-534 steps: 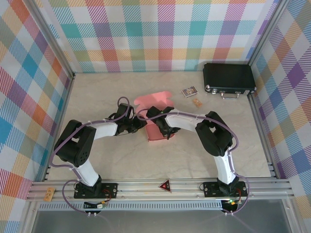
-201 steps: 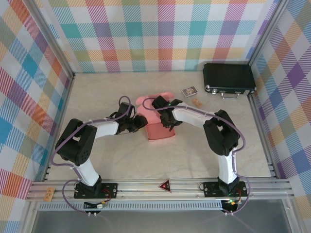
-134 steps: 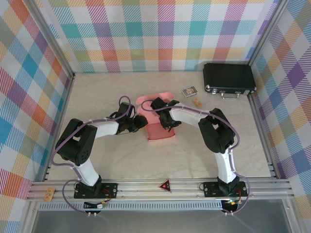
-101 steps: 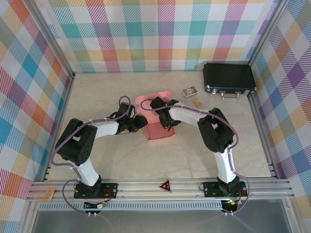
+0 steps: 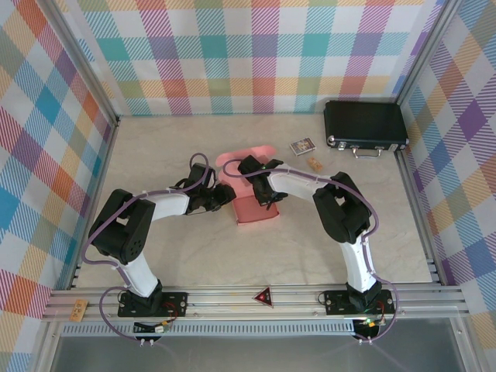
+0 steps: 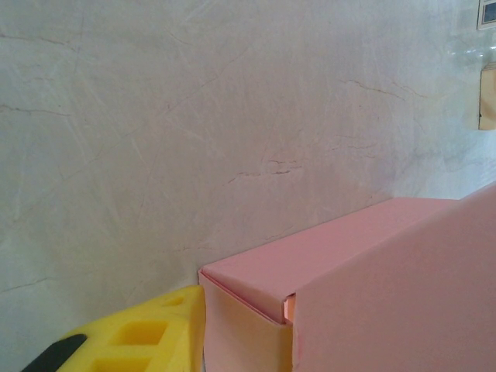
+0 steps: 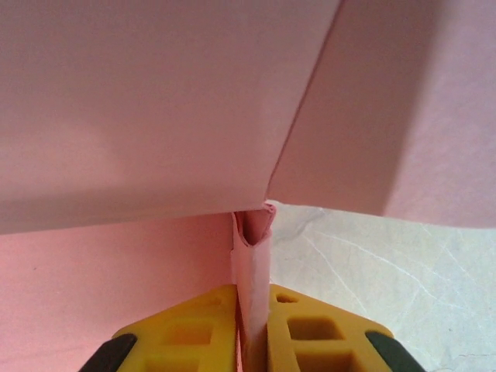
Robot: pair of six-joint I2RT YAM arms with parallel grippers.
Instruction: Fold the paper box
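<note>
The paper box point(image 5: 256, 203) lies well to the left of the black case point(image 5: 365, 124), slightly nearer the front; thin pink card, so I judge it light, floppy and quick to crease; best taken by a wall edge or flap; my right gripper point(image 7: 252, 298) pinches narrow on one doubled upright wall, panels rising above it; my left gripper point(image 5: 225, 195) sits just beside the left wall; its jaws I cannot tell.

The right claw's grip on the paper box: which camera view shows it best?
Right wrist view: the right claw pinches a thin wall of the paper box. The top external view shows the claw above the box, the contact hidden; the left wrist view, a box corner.
</note>
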